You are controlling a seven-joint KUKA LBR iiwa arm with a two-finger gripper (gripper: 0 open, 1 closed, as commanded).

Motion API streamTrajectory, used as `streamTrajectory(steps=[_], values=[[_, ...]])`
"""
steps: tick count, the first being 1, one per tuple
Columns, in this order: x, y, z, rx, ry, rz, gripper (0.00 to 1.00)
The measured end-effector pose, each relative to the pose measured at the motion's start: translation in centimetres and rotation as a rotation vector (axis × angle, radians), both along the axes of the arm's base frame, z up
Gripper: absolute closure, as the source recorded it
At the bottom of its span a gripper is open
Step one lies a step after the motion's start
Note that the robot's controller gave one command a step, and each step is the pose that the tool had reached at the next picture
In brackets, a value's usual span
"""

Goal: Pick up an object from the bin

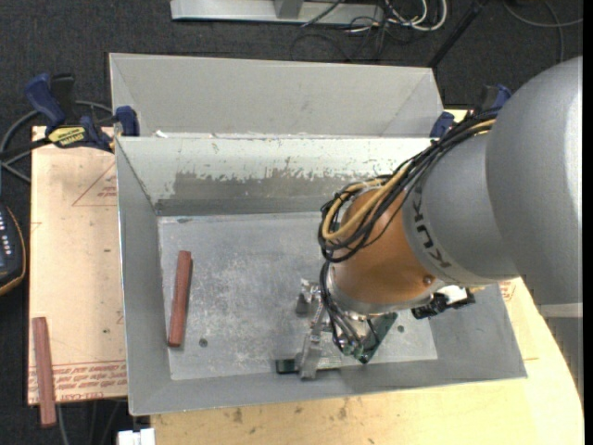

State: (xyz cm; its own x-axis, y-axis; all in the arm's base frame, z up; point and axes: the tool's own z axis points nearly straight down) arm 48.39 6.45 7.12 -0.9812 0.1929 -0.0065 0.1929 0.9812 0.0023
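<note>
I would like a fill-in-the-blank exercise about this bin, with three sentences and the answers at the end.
1. The reddish-brown stick lies on the ___ side of the grey bin in the camera view.
2. The claw hangs to the ___ of that stick.
3. The claw and the stick are ___ (touching or apart).
Missing words: left; right; apart.

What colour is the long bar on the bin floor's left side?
The bar is reddish-brown, clearest in the camera view.

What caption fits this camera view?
Gripper low at the front of the grey bin; a reddish-brown stick lies apart at left.
</note>
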Motion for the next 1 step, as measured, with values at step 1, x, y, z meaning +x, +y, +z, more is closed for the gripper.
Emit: streamTrajectory(steps=[1], values=[[-0.26, 5.03, 0.02, 0.002, -0.002, 0.048, 0.0]])
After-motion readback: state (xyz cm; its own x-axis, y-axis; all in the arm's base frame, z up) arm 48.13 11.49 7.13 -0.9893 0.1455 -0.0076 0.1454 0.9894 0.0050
